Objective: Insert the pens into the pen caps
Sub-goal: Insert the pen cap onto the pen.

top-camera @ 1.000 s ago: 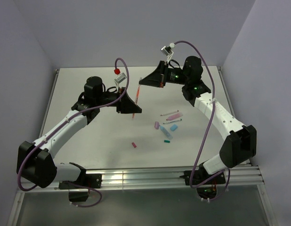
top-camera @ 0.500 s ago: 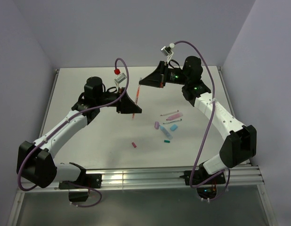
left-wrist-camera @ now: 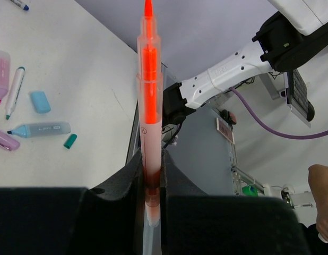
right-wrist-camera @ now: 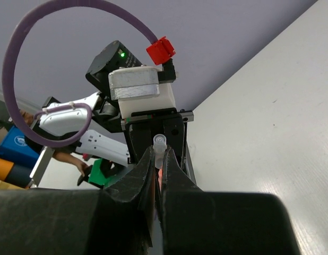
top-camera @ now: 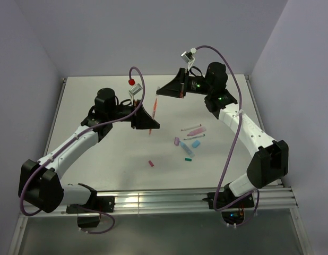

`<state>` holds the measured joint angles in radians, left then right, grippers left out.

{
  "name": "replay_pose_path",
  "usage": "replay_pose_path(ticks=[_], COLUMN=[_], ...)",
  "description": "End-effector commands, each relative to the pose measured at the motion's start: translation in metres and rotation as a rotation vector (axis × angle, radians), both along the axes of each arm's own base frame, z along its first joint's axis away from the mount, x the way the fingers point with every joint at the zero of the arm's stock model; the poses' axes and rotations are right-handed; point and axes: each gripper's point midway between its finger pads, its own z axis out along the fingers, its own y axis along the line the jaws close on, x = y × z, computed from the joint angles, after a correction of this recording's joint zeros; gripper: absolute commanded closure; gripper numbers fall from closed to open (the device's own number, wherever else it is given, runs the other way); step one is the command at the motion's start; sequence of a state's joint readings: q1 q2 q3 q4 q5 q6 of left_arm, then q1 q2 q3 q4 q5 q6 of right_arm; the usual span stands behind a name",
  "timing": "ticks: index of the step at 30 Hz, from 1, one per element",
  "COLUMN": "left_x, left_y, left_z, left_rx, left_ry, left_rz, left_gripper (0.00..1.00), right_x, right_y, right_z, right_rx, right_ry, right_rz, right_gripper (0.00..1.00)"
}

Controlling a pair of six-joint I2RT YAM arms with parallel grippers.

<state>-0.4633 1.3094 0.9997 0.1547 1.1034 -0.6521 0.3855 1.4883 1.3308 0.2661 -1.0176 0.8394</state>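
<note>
My left gripper is shut on an orange-red pen, held upright above the table with its bare tip up; the left wrist view shows the barrel clamped between the fingers. My right gripper is shut on a pale translucent cap, held just above and beside the pen's tip. The cap's open end cannot be made out. Loose on the table lie a pink pen, two whitish pens, a blue pen, a lilac cap, a light blue cap, a teal cap and a red cap.
The white table has a raised metal rail along its near edge. Lilac walls close in the back and both sides. Both arms' purple cables loop above the table. The loose pens and caps cluster right of centre.
</note>
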Motion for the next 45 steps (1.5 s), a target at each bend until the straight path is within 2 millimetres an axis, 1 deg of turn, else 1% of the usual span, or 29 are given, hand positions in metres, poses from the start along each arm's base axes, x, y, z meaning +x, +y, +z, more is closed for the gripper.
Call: replay_pose_path(ticks=[1, 3, 7, 8, 10, 17, 22, 28, 40, 45], left_x=[-0.006, -0.005, -0.004, -0.005, -0.004, -0.001, -0.001, -0.003, -0.003, -0.003], left_y=[0.003, 0.003, 0.003, 0.003, 0.002, 0.001, 0.001, 0.002, 0.003, 0.003], left_z=[0.017, 0.018, 0.019, 0.019, 0.018, 0.019, 0.016, 0.014, 0.009, 0.009], left_rx=[-0.041, -0.038, -0.037, -0.039, -0.038, -0.033, -0.037, -0.030, -0.024, -0.026], left_ry=[-0.062, -0.060, -0.072, -0.067, -0.068, -0.067, -0.054, -0.053, -0.050, -0.048], left_rz=[-0.017, -0.014, -0.013, -0.014, -0.011, -0.009, -0.006, -0.007, -0.003, -0.004], left_gripper=[1.00, 1.00, 1.00, 1.00, 1.00, 1.00, 1.00, 1.00, 1.00, 1.00], right_x=[0.000, -0.001, -0.005, -0.007, -0.009, -0.022, -0.019, -0.021, -0.025, -0.024], right_y=[0.000, 0.001, 0.001, 0.000, -0.001, 0.000, 0.002, 0.002, 0.002, 0.002], right_z=[0.024, 0.020, 0.004, 0.006, 0.004, 0.010, 0.013, 0.016, 0.029, 0.033], right_rx=[0.024, 0.021, 0.003, 0.005, 0.001, 0.007, 0.012, 0.018, 0.039, 0.048], right_ry=[-0.072, -0.064, -0.042, -0.052, -0.050, -0.063, -0.051, -0.036, -0.028, -0.020], right_rz=[0.003, 0.003, 0.008, 0.007, 0.011, 0.032, 0.032, 0.039, 0.055, 0.053], right_gripper=[1.00, 1.00, 1.00, 1.00, 1.00, 1.00, 1.00, 1.00, 1.00, 1.00])
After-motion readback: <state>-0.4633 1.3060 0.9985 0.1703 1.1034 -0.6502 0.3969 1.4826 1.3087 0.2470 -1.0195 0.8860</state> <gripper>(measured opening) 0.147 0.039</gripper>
